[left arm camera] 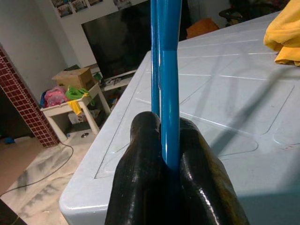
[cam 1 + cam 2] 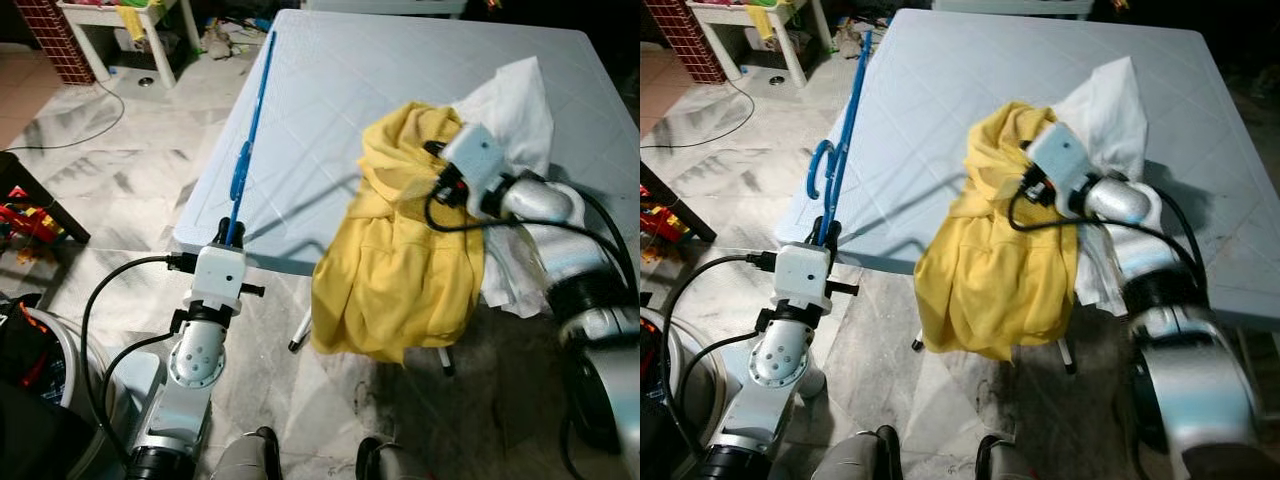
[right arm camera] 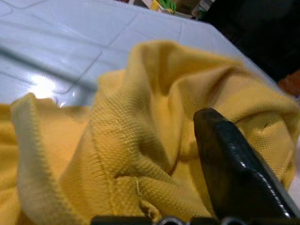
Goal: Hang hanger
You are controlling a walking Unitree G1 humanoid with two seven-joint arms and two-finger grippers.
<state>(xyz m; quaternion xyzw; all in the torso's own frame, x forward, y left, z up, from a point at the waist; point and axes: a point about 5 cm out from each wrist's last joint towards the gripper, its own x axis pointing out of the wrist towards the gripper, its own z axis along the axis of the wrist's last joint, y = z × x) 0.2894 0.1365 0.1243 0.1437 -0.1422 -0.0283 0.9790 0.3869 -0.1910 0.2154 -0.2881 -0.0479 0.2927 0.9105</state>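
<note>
Head stereo downward, table (image 2: pixel 400 80); wrists close-up.

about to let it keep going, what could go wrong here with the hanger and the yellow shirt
1. The left gripper pinches the blue hanger only at its low end, so the long hanger could swing or twist in the fingers.
2. The yellow shirt droops over the edge of the table; if the right gripper loses it, it may slide to the floor.
3. The white cloth lies under the shirt and could be dragged along.
</note>
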